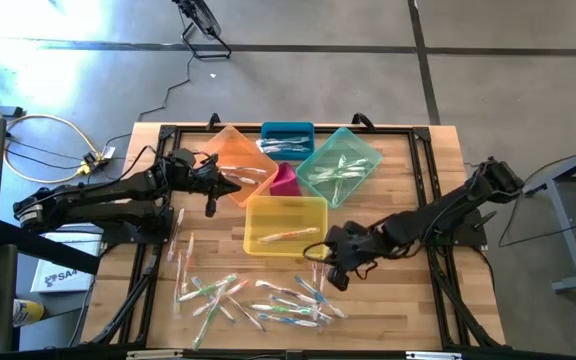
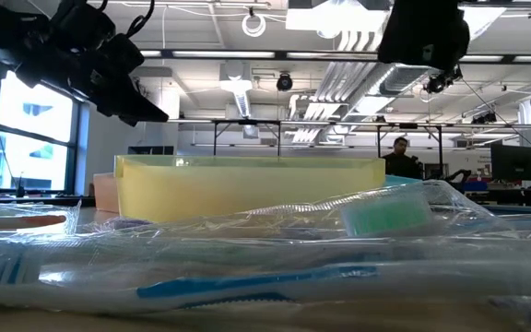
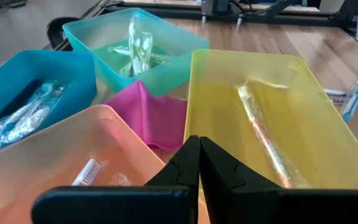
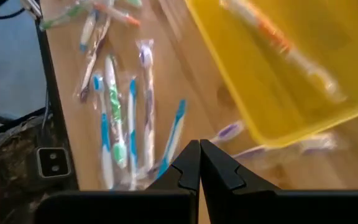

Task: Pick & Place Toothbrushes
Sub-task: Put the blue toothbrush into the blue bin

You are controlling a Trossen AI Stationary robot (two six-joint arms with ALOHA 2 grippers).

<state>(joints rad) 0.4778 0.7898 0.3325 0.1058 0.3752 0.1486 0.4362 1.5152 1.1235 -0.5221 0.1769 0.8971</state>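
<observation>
Room w/ person point(image 2: 400, 155): low view only

Floor: grey concrete point(image 1: 298, 40)
Ceiling: strip lights point(image 2: 219, 53), exposed ducts point(image 2: 358, 69)
Windows: tall panes point(image 2: 21, 138)
Person: standing far back point(image 2: 400, 157)

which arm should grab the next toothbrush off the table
Probably right: the right gripper, shut and empty, hangs beside the loose toothbrushes. The left gripper sits over the orange bin.

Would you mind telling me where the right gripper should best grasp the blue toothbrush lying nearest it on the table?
Probably mid-handle, from straight above: the blue toothbrush lies flat in its wrapper, touching its neighbours. The right gripper, shut now, would open across the thin handle.
</observation>
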